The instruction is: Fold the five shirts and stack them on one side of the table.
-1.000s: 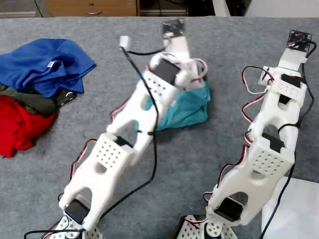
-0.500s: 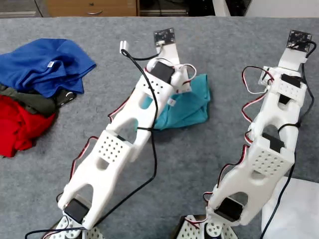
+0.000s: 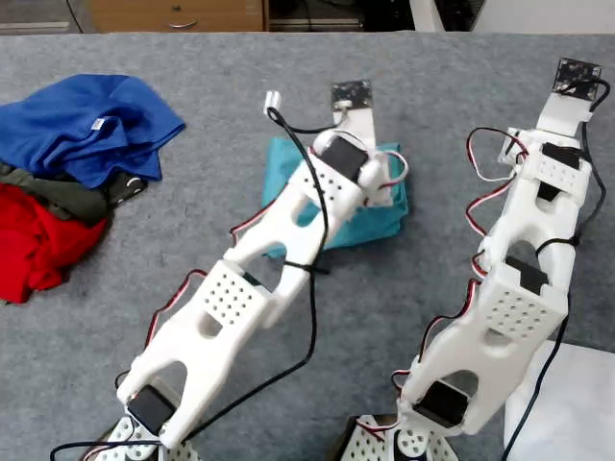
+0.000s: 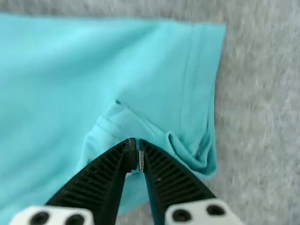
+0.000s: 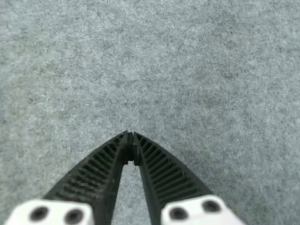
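Left wrist view: pincer [image 4: 136,152] pinches teal shirt [image 4: 70,65].

teal shirt [image 4: 70,70]: plain blue-green | blue shirt [image 3: 91,120]: plain blue | red shirt [image 3: 34,250]: plain red | dark shirt [image 3: 58,197]: dull grey-green | tabletop [image 3: 432,77]: speckled grey | left arm [image 3: 231,298], right arm [image 3: 519,279]: white, black and red wires | left fingers [image 4: 108,168], right fingers [image 5: 103,168]: black, ridged
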Controlling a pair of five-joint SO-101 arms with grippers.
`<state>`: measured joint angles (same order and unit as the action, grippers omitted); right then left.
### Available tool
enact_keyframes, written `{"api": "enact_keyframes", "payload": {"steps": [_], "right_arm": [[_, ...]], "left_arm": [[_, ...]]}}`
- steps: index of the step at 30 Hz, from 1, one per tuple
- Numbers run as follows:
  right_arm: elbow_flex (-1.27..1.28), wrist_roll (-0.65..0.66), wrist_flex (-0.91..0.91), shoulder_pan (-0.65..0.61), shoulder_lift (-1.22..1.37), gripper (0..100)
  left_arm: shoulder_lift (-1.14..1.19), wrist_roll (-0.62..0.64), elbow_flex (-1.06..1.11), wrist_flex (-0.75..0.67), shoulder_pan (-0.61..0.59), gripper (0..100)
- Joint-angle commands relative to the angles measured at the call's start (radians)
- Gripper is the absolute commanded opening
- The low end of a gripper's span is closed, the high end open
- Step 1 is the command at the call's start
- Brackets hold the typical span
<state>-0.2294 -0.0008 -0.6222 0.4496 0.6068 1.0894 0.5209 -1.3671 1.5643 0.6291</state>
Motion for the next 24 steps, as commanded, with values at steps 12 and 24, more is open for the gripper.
{"api": "enact_keyframes", "payload": {"steps": [12,24], "right_arm": [[-0.067,-0.009,0.020,0.035,-0.002,0.7],[-0.067,-0.009,0.020,0.031,-0.002,0.8]], "left_arm": [[-0.084,0.000,-0.230,0.195,0.048,3],[0.099,0.005,-0.158,-0.017,-0.117,3]]}}
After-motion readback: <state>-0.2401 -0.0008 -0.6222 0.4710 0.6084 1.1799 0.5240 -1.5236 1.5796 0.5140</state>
